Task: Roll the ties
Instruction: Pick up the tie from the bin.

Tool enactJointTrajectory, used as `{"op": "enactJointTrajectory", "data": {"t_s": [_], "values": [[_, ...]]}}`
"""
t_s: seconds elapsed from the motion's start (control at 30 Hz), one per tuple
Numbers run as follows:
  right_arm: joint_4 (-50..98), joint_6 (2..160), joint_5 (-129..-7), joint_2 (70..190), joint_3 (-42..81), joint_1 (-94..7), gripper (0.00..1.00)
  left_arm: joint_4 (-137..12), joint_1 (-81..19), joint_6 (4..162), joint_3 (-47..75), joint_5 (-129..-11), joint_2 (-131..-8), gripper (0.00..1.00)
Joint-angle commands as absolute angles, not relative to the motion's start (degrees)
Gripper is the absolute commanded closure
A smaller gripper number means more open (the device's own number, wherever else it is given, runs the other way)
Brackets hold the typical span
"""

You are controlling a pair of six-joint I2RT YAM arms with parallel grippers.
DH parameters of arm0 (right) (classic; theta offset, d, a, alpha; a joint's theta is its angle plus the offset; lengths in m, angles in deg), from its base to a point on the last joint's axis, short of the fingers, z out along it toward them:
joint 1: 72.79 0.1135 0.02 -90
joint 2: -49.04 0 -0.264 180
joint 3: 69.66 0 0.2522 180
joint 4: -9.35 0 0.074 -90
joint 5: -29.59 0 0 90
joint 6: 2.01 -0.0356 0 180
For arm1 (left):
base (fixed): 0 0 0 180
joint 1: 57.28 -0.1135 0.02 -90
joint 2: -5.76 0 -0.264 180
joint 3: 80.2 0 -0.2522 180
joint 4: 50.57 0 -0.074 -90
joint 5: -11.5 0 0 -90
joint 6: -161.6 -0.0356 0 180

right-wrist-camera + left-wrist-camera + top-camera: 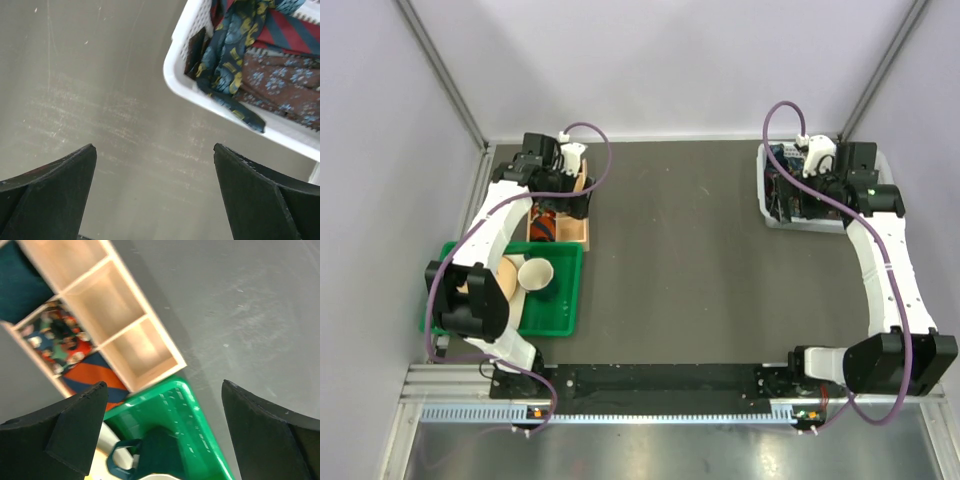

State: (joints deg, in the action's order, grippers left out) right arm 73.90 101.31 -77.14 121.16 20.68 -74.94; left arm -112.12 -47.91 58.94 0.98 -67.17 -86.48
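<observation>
Ties (270, 60) lie heaped in the white basket (175, 70), which sits at two o'clock on the table (680, 260). A dark blue tie (225, 55) with yellow and teal print spills over the basket's rim, its tip draped down the outer wall. In the right wrist view a red striped tie (292, 32) lies at its one o'clock and a brown flowered tie (285, 80) at its four o'clock. The right gripper (154, 150) hovers over bare table at the basket's seven o'clock, jaws wide apart and nothing between them.

Across at ten o'clock on the table, the wooden divider box (125, 315) has rolled ties in its cells: a floral coil (55, 337) and a red-and-navy striped coil (92, 377) in the neighbouring cell. A dark teal bundle (17, 280) is cropped at the frame's edge. The left gripper (163, 387) hangs above where the box meets the green tray (187, 410), jaws spread and gripping nothing. The tray lies just beside the box at its six o'clock, with a mug inside.
</observation>
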Motion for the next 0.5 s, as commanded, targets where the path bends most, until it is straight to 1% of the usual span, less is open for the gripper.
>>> {"op": "enactJointTrajectory", "data": {"t_s": [0.0,0.13,0.27,0.3,0.37,0.4,0.47], "values": [[71.5,100.4,-72.1,124.0,27.0,-75.2,0.01,-108.3,-47.9,58.8,-2.7,-71.4,-84.8,0.01],[71.1,96.7,-70.2,131.4,34.4,-77.4,0.01,-104.7,-48.0,60.1,-4.7,-71.8,-84.2,0.01],[70.9,90.6,-68.5,142.7,43.8,-81.0,0.01,-97.8,-47.9,63.5,-3.5,-74.0,-82.1,0.01],[70.8,90.0,-68.3,144.5,47.6,-81.0,0.01,-95.6,-47.9,63.6,-3.4,-73.7,-82.0,0.01],[70.8,88.8,-68.1,148.3,51.4,-81.0,0.01,-94.0,-47.9,63.7,-2.7,-73.2,-81.7,0.01],[70.8,88.4,-68.3,151.8,54.7,-81.0,0.01,-93.4,-47.9,63.7,-2.6,-72.7,-81.6,0.01],[70.4,88.4,-68.6,155.2,57.8,-81.1,0.01,-92.1,-47.9,63.8,-2.3,-73.0,-82.0,0.01]]}}
